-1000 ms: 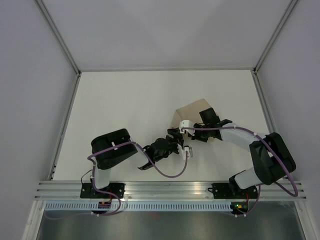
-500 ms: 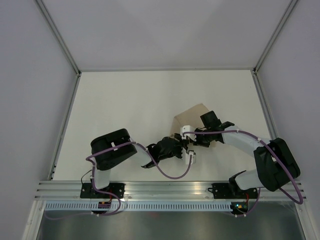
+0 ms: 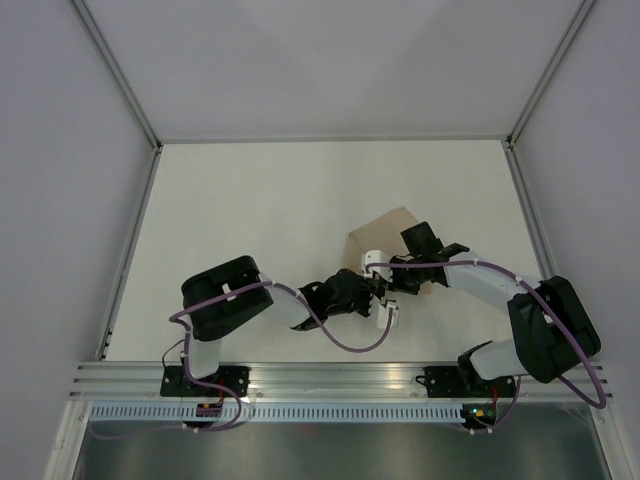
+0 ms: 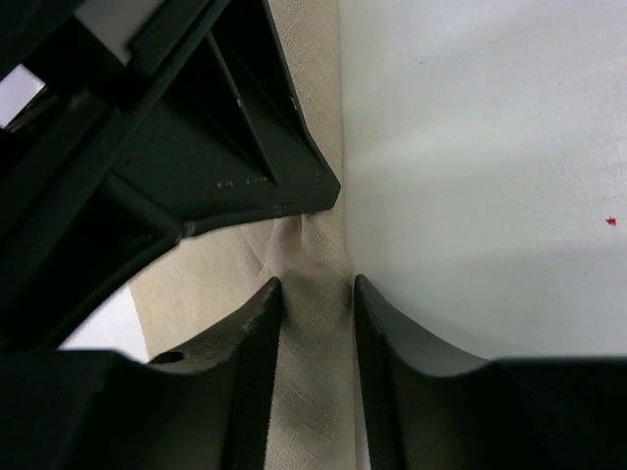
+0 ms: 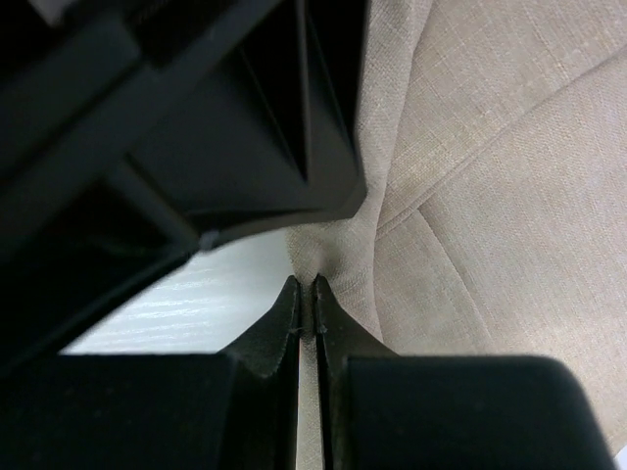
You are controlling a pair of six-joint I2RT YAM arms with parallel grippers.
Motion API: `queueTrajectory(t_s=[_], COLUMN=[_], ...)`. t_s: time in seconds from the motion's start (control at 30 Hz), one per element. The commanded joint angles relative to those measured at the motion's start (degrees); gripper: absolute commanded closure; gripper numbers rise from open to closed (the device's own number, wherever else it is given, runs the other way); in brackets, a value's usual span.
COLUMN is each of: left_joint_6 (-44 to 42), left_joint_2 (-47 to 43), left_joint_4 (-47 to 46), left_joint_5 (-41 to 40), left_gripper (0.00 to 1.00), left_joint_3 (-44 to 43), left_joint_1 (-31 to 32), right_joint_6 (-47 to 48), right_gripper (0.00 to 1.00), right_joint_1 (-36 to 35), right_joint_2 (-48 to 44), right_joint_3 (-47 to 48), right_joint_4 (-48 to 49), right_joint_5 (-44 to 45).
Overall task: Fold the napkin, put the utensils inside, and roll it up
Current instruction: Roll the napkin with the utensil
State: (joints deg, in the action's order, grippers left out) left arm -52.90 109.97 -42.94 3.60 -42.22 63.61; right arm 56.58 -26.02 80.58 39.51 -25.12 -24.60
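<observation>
The tan napkin point(image 3: 385, 232) lies folded on the white table, right of centre. Both grippers meet at its near corner. My left gripper point(image 3: 368, 292) has a bunched strip of the napkin point(image 4: 313, 333) between its two fingers, and wrinkles gather just past the tips point(image 4: 316, 286). My right gripper point(image 3: 388, 276) is pinched tight on a thin edge of the napkin point(image 5: 490, 196), jaws almost touching point(image 5: 306, 286). Each wrist view shows the other gripper's black body close by. No utensils are in view.
The white table point(image 3: 250, 200) is walled by grey panels with metal rails at the left, right and back. The two arms' purple cables loop near the front edge point(image 3: 345, 345). A small red speck lies on the table point(image 4: 611, 221).
My left gripper has moved right to meet the right gripper at the napkin's near corner. The right gripper and the napkin's corner have shifted slightly toward the front.
</observation>
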Motion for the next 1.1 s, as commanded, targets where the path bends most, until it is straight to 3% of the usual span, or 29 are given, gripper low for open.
queueTrajectory(t_s=[0.0,0.2,0.37,0.5,0.57,0.73,1.07], left_joint_6=[3.9,4.9,6.1,7.3,7.4,9.3,13.4], left_joint_2=[-0.8,-0.9,-0.7,-0.6,-0.6,0.5,1.4], left_joint_4=[12.2,16.8,19.7,20.8,21.0,25.2,34.0], left_joint_5=[4.0,4.4,4.8,5.3,5.5,6.5,7.7], left_gripper=[0.61,0.71,0.82,0.94,0.98,0.98,0.98], left_joint_3=[-4.6,-6.4,-7.7,-7.9,-7.7,-9.9,-14.5], left_joint_1=[0.4,0.4,0.5,0.4,0.5,0.3,0.1], right_joint_6=[-1.4,-3.0,-4.7,-5.8,-6.4,-7.8,-8.1], right_gripper=[0.99,0.99,0.91,0.74,0.61,0.41,0.33], right_joint_1=[-0.2,-0.2,-0.3,-0.2,-0.1,0.1,5.6], right_joint_2=[-0.5,-0.5,-0.3,-0.9,-1.4,-2.2,-4.3], right_joint_3=[-1.2,-0.7,-0.4,0.5,0.6,1.7,5.9], right_joint_4=[-1.9,-2.0,-2.0,-2.7,-3.0,-5.4,-11.4], right_joint_5=[-1.9,-2.4,-1.9,-1.4,-1.1,-0.6,-4.5])
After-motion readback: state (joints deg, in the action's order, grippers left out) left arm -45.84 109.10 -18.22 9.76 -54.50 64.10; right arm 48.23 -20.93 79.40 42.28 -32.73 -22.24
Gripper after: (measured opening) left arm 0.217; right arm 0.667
